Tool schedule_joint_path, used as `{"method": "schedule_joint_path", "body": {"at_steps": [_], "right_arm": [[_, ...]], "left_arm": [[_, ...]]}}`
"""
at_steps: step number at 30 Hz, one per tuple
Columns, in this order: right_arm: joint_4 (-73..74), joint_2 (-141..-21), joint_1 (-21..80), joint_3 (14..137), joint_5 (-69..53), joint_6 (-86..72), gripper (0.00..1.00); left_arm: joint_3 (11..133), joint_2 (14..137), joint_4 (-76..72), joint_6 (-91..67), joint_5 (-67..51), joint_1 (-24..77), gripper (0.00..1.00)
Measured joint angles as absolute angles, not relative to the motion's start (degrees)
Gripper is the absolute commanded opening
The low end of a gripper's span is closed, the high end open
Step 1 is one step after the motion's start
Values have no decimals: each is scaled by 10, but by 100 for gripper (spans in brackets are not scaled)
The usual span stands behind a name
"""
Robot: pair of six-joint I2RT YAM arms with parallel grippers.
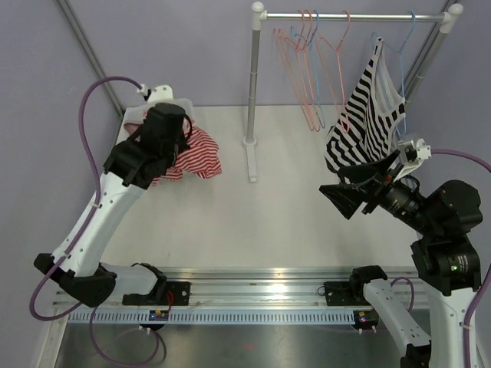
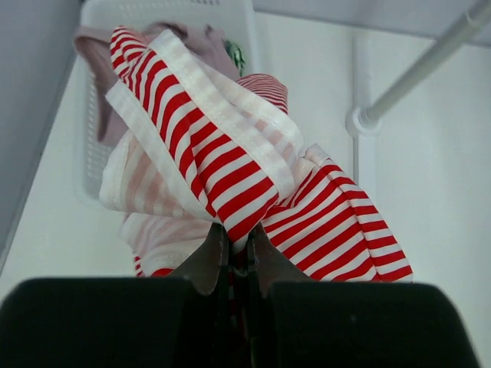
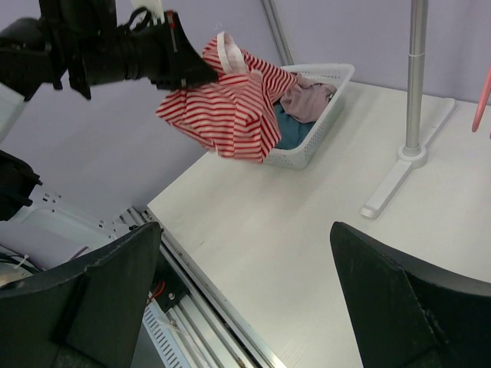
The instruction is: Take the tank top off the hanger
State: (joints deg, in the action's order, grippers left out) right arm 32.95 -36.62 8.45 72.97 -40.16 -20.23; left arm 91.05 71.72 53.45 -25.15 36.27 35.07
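Red-and-white striped tank top [image 1: 198, 152] off hanger, pinched by left gripper [image 2: 239, 239] over white plastic basket [image 3: 325, 115], far-left corner. Black-and-white striped tank top [image 1: 370, 115] hangs far-right, not yet removed; right gripper [image 1: 350, 188] agape, empty.

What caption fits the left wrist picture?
The left gripper pinches a red striped top, white basket behind.
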Motion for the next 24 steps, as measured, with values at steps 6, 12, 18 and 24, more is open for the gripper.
{"method": "schedule_joint_path", "body": {"at_steps": [6,12,18,24], "right_arm": [[311,-362,84,716,-406,-209,99],[294,-362,84,708,-431,-219,100],[270,-362,84,694,-449,-233,99],[263,-364,84,675,-449,-242,99]], "left_arm": [[1079,834,545,-182,286,181,0],[1272,993,548,-147,183,55,0],[1316,1108,538,-135,95,-21,0],[1309,1220,542,-124,42,-51,3]]}}
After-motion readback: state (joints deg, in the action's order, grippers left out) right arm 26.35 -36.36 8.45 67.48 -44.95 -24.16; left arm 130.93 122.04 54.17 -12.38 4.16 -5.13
